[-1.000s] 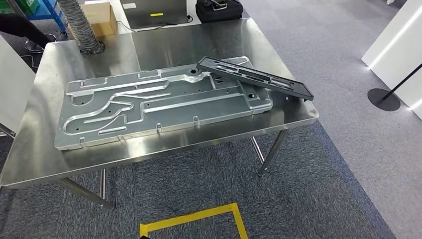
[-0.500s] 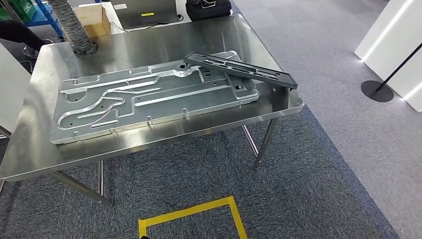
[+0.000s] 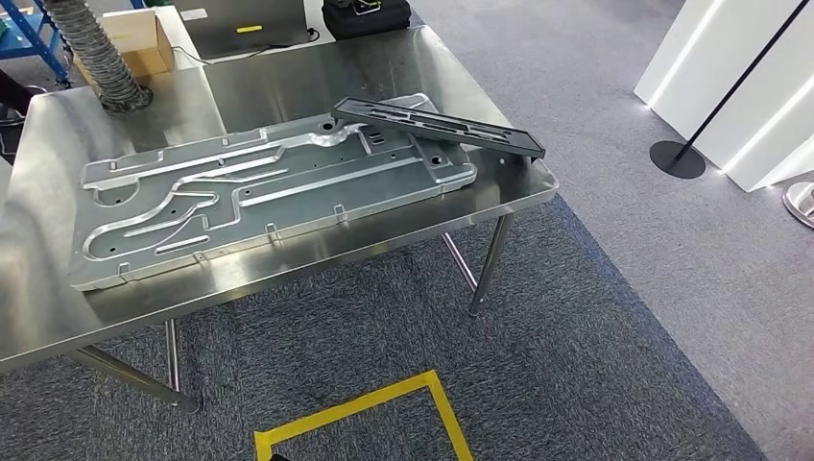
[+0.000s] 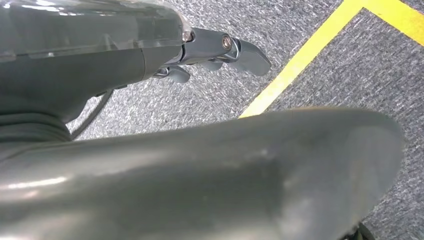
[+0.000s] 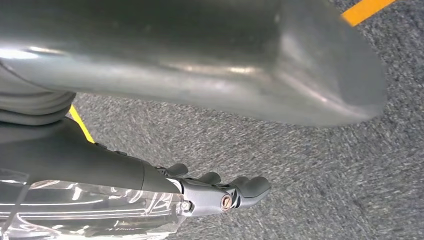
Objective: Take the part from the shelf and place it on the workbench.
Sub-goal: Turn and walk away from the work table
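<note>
Both hands hang over grey carpet holding nothing: I see my left hand and right hand with fingers loosely extended, released. On the steel workbench the black part lies tilted, one end resting on the large metal panel near the table's right edge.

No readable text, labels or signs.
</note>
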Action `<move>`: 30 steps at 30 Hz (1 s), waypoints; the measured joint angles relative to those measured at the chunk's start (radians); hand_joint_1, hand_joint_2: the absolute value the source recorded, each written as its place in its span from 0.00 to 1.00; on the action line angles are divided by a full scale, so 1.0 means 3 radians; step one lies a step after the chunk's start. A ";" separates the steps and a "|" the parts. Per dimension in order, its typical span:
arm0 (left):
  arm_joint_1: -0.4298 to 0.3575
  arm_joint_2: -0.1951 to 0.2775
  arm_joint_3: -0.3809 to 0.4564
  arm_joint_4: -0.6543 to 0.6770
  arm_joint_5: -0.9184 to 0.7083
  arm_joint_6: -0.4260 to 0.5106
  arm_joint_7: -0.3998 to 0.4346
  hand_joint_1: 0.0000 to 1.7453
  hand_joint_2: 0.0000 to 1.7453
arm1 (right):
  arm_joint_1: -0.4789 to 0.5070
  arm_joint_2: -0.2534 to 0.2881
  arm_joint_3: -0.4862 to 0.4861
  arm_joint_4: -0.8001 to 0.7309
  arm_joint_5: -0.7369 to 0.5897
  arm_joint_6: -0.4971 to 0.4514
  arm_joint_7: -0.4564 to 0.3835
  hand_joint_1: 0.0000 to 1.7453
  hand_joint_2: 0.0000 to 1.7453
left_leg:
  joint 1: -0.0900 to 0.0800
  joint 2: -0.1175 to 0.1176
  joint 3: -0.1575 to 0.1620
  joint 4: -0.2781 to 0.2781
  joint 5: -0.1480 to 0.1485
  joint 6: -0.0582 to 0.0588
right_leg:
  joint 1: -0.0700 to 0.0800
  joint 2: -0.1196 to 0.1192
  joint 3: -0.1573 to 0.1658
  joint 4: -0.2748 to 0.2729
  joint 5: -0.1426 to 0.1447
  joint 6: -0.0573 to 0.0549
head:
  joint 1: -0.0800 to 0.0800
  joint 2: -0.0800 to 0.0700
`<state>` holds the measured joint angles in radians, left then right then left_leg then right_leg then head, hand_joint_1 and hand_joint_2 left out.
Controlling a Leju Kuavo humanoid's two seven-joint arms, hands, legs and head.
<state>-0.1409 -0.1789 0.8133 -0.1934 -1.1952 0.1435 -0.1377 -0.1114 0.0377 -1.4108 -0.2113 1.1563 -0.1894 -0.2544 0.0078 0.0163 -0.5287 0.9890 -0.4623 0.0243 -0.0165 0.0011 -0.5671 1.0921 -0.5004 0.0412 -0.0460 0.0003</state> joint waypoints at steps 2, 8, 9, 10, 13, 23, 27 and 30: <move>-0.0006 -0.0001 0.0000 0.0000 0.0000 0.0002 0.0000 0.00 0.00 | -0.0009 -0.0002 0.0002 0.0000 -0.0001 0.0002 -0.0003 0.00 0.00 | -0.0011 0.0002 -0.0013 0.0015 0.0002 -0.0030 | 0.0016 -0.0010 0.0138 -0.0304 0.0082 -0.0031 | 0.0000 0.0000; -0.0013 0.0000 0.0000 0.0000 -0.0001 0.0004 0.0000 0.00 0.00 | -0.0007 -0.0003 0.0002 0.0001 -0.0014 0.0057 0.0014 0.00 0.00 | -0.0002 0.0003 -0.0151 0.0317 -0.0205 -0.0126 | 0.0006 0.0049 0.0123 -0.0384 0.0132 -0.0139 | 0.0000 0.0000; -0.0012 0.0000 0.0000 0.0000 -0.0002 0.0003 0.0000 0.00 0.00 | -0.0008 -0.0003 0.0002 0.0002 -0.0017 0.0064 0.0017 0.00 0.00 | 0.0002 -0.0009 -0.0240 0.0534 -0.0327 -0.0133 | 0.0011 0.0066 0.0114 -0.0385 0.0138 -0.0148 | 0.0000 0.0000; -0.0011 0.0000 0.0000 0.0000 -0.0003 0.0003 0.0000 0.00 0.00 | -0.0007 -0.0003 0.0002 0.0002 -0.0020 0.0067 0.0021 0.00 0.00 | 0.0004 -0.0015 -0.0335 0.0757 -0.0431 -0.0137 | 0.0014 0.0086 0.0104 -0.0380 0.0142 -0.0154 | -0.0001 0.0000; -0.0007 0.0000 0.0000 0.0000 -0.0005 0.0000 0.0000 0.00 0.00 | -0.0001 -0.0003 0.0002 0.0003 -0.0023 0.0068 0.0028 0.00 0.00 | 0.0011 -0.0030 -0.0358 0.0866 -0.0384 -0.0140 | 0.0017 0.0174 0.0079 -0.0350 0.0146 -0.0153 | -0.0001 0.0000; -0.0035 -0.0003 -0.0012 0.0000 -0.0015 -0.0012 0.0010 0.00 0.00 | 0.0010 -0.0002 0.0008 0.0007 -0.0003 0.0050 0.0022 0.00 0.00 | 0.0026 -0.0155 0.0009 0.0037 -0.0042 0.0005 | 0.0004 0.0171 -0.0107 -0.0049 0.0001 0.0008 | 0.0000 0.0000; -0.0017 -0.0001 -0.0022 0.0000 -0.0016 -0.0012 0.0011 0.00 0.00 | -0.0009 -0.0009 0.0040 0.0008 0.0031 0.0015 0.0035 0.00 0.00 | 0.0010 -0.0086 -0.0012 0.0039 -0.0034 0.0018 | 0.0001 0.0025 -0.0440 0.0670 -0.0289 0.0044 | 0.0001 0.0000; -0.0025 -0.0003 -0.0024 0.0000 -0.0019 -0.0012 0.0011 0.00 0.00 | 0.0002 -0.0014 0.0069 0.0007 0.0061 -0.0010 0.0044 0.00 0.00 | 0.0008 -0.0108 -0.0007 0.0040 -0.0032 0.0012 | 0.0005 0.0065 -0.0176 0.0177 -0.0010 0.0015 | 0.0001 0.0000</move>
<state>-0.1484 -0.1800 0.8060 -0.1934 -1.2009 0.1398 -0.1345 -0.1108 0.0335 -1.3900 -0.2091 1.1746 -0.1924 -0.2412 0.0101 -0.0160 -0.5308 1.0010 -0.4718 0.0279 -0.0150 0.0205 -0.6197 1.1452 -0.5033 0.0458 -0.0458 0.0004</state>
